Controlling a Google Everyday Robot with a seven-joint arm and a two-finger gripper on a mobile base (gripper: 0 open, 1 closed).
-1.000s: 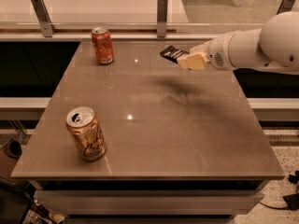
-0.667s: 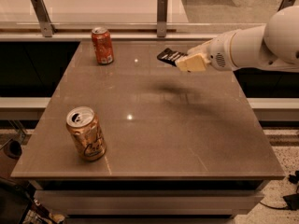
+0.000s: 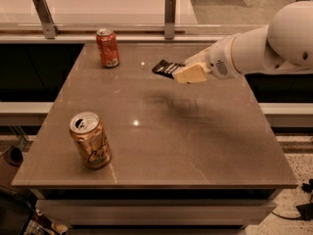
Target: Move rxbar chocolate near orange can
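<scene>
The rxbar chocolate (image 3: 167,68), a small flat black bar with white stripes, is held in the air above the far middle of the table. My gripper (image 3: 180,73) is shut on its right end; the tan fingers (image 3: 191,73) and the white arm reach in from the right. The orange can (image 3: 91,140), golden-orange with dark script and a silver top, stands upright near the table's front left corner. It is far from the bar and the gripper.
A slimmer red-orange can (image 3: 107,48) stands at the far left of the brown table (image 3: 195,146). Three metal posts (image 3: 169,16) rise along a rail behind the table. A white counter lies beyond it.
My gripper has carried the rxbar chocolate a little to the left and toward the front of the table. Both cans have stayed in place.
</scene>
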